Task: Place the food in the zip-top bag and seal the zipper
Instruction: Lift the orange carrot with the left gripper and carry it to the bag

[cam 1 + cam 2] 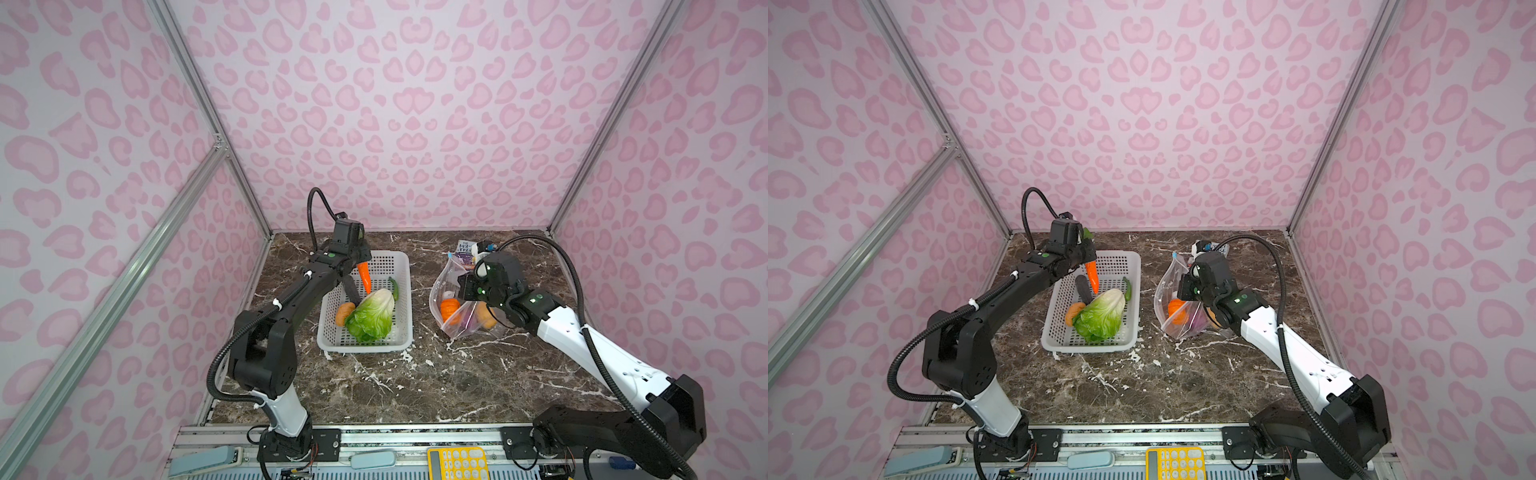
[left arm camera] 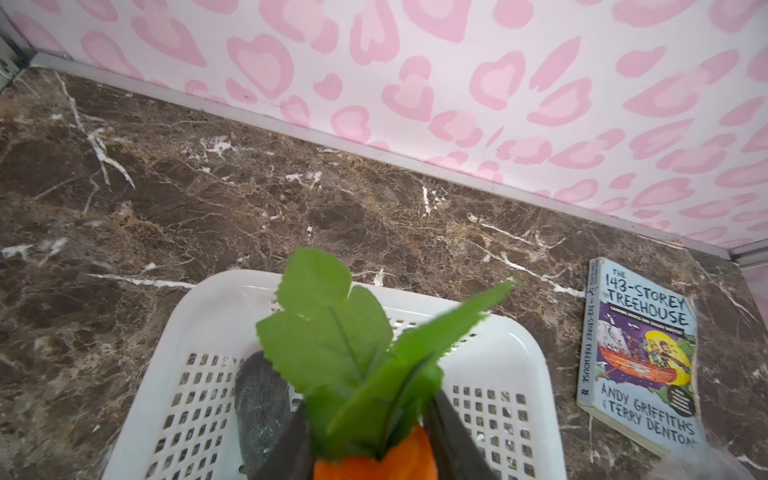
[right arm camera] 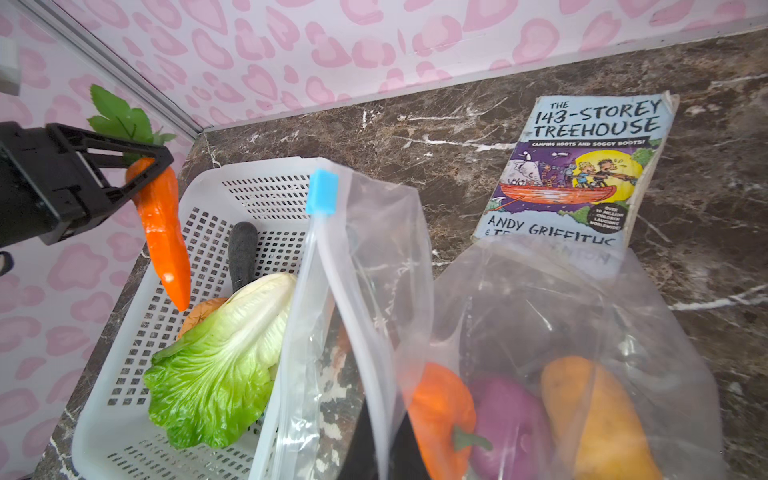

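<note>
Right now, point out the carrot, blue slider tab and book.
carrot point(image 3: 162, 237), right wrist view, orange body.
blue slider tab point(image 3: 322, 192), right wrist view, its middle.
book point(image 3: 582, 166), right wrist view, cover picture.

Only readable stuff is on the paperback book point(image 3: 582, 166), back and right of the white basket point(image 1: 365, 347). Cover: "THE 143-STOREY TREEHOUSE", "CAMPING HOOTS AND SOGGY BOOTS!", "ANDY GRIFFITHS & TERRY DENTON", plus a round badge, "OVER 10 MILLION CHILDREN LAUGHING WORLDWIDE". Spine repeats the title. Print on the zip-top bag point(image 3: 540, 299), right of the basket, is too faint to read.
</note>
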You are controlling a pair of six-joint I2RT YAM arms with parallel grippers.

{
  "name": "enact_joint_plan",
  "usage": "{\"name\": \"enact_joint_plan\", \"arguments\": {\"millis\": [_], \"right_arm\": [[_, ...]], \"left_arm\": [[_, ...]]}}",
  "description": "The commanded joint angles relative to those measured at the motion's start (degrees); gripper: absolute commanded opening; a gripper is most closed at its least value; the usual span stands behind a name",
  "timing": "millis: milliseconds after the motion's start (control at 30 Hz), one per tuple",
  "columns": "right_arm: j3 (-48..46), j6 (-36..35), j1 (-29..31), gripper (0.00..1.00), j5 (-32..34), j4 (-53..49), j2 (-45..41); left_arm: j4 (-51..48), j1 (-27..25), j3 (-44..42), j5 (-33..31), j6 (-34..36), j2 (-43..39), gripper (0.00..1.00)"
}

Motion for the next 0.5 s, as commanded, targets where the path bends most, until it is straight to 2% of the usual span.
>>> {"name": "enact_joint_plan", "arguments": {"millis": [0, 167, 367, 467], "right_arm": [[0.5, 0.2, -0.1, 0.0, 0.5, 0.8, 0.1], [0.4, 0.7, 0.1, 0.0, 0.1, 1.1, 0.2], [-0.1, 1.0, 0.1, 0.0, -0.2, 1.6, -0.1], [-0.2, 1.2, 0.1, 0.0, -0.4, 1.8, -0.3]], "left_arm": [[3.1, -0.9, -0.9, 3.6, 1.3, -3.3, 0.37], [6.4, -3.1, -2.1, 11.4, 0.6, -7.5, 0.37], [8.6, -7.4, -3.4, 13.0, -2.0, -12.7, 0.38], [11.9, -9.7, -7.9, 12.7, -4.9, -15.9, 0.38]]}}
